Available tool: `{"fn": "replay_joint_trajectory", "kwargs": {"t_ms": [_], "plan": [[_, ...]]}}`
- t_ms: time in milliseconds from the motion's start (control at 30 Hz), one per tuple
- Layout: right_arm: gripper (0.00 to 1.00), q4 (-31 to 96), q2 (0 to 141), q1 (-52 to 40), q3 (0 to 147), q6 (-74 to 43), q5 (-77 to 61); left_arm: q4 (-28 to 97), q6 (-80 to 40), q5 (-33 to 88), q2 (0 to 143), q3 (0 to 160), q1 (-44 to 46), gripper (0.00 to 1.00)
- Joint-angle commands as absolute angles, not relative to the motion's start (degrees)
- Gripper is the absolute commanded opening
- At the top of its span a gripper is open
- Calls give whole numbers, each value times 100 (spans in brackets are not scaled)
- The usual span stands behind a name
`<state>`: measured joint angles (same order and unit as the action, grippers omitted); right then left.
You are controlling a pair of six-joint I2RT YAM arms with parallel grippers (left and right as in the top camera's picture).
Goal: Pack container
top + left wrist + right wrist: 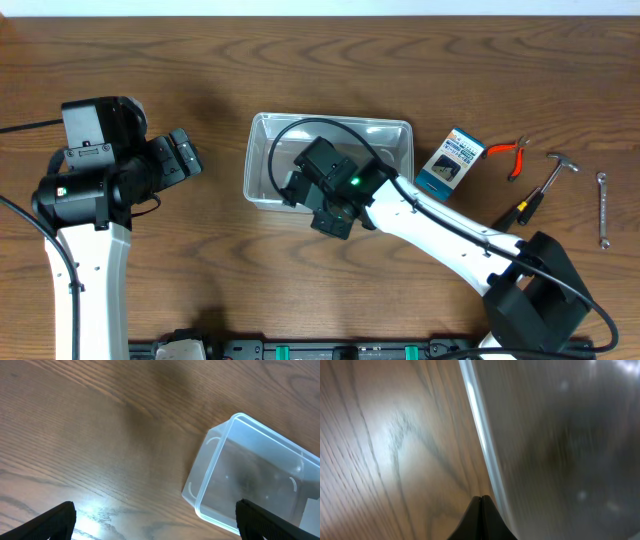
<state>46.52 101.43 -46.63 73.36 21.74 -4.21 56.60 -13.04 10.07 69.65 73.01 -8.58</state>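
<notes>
Left gripper is hovering over the table, fingers spread wide, left of the container. Right gripper is pinching the container's near wall at mid-table, fingertips closed on it. Farther right, a blue box, pliers, hammer and wrench are lying.

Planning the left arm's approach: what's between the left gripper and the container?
Only bare tabletop lies between the left gripper and the container, seen in the overhead view.
</notes>
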Motion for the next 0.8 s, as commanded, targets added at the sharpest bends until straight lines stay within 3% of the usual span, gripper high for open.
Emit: {"fn": "replay_joint_trajectory", "kwargs": {"t_ms": [0,367,767], "plan": [[1,4751,10158,-4521,7404,1894,-272,5686,-1205,937,6971,7406,-873,95],[6,4871,10158,-3970,7404,1553,-401,5697,-1203,934,6971,7406,-873,95],[9,5085,9780,-4648,7564,1573,-845,5697,-1203,934,6971,7406,-873,95]]}}
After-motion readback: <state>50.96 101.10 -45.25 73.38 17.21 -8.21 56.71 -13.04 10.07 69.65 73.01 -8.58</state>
